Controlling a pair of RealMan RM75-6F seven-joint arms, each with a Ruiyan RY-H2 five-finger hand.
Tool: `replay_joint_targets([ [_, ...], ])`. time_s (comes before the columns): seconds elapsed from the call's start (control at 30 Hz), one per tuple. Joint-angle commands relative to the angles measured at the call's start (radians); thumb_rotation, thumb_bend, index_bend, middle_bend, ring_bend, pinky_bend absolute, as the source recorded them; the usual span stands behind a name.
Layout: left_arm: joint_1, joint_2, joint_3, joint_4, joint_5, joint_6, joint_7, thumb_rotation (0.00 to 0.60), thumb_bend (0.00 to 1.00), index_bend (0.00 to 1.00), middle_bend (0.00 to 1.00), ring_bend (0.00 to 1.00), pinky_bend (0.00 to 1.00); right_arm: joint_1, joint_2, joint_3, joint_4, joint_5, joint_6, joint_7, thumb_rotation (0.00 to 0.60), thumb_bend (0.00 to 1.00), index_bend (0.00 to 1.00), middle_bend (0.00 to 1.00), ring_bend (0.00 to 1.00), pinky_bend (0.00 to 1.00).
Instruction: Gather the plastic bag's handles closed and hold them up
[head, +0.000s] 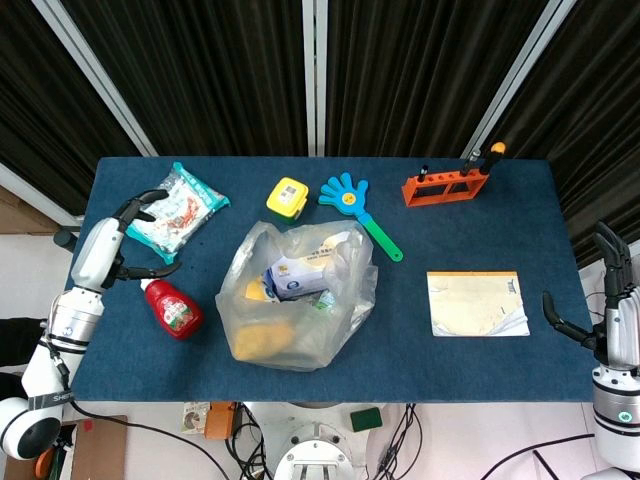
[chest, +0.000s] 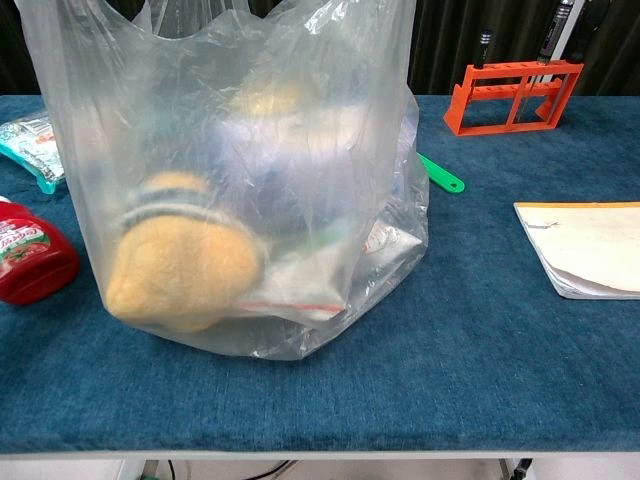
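A clear plastic bag stands near the table's front middle, its mouth open at the top, holding a yellow soft item, a blue-and-white box and small packets. In the chest view the bag fills the left half of the frame; its handles rise out of the top edge. My left hand hovers at the table's left edge with fingers spread, holding nothing, well left of the bag. My right hand stands beyond the table's right edge, fingers apart and empty. Neither hand shows in the chest view.
A red ketchup bottle lies just right of my left hand, a teal snack packet behind it. A yellow box, a blue hand clapper, an orange rack and a notepad lie on the blue table.
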Motion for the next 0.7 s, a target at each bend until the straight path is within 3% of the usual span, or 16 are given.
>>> replay_joint_targets([
  [0.03,-0.007,0.008,0.003,0.001,-0.005,-0.028,-0.049,0.572,0.03,0.19,0.21,0.16,0.34,0.01,-0.037,0.01,0.056,0.026,0.017,0.095,0.6,0.38,0.0,0.02,0.0,0.0],
  [0.23,-0.003,0.032,0.013,-0.002,0.008,-0.045,-0.117,0.553,0.03,0.2,0.23,0.18,0.34,0.004,-0.045,0.013,0.084,0.045,0.03,0.131,0.6,0.38,0.0,0.02,0.0,0.0],
  [0.43,-0.009,0.078,0.033,-0.059,-0.013,-0.103,-0.129,0.491,0.03,0.21,0.25,0.18,0.34,-0.007,-0.02,0.007,0.062,0.045,0.039,0.145,0.6,0.37,0.0,0.03,0.0,0.0],
  [0.6,-0.025,0.142,0.033,-0.142,-0.076,-0.194,-0.177,0.364,0.03,0.25,0.28,0.18,0.34,-0.026,0.018,0.002,0.01,0.028,0.066,0.147,0.6,0.37,0.0,0.02,0.0,0.0],
  [0.7,-0.041,0.178,0.029,-0.175,-0.099,-0.248,-0.205,0.248,0.03,0.26,0.29,0.2,0.34,-0.034,0.039,0.006,-0.018,0.018,0.086,0.135,0.6,0.37,0.0,0.02,0.0,0.0],
])
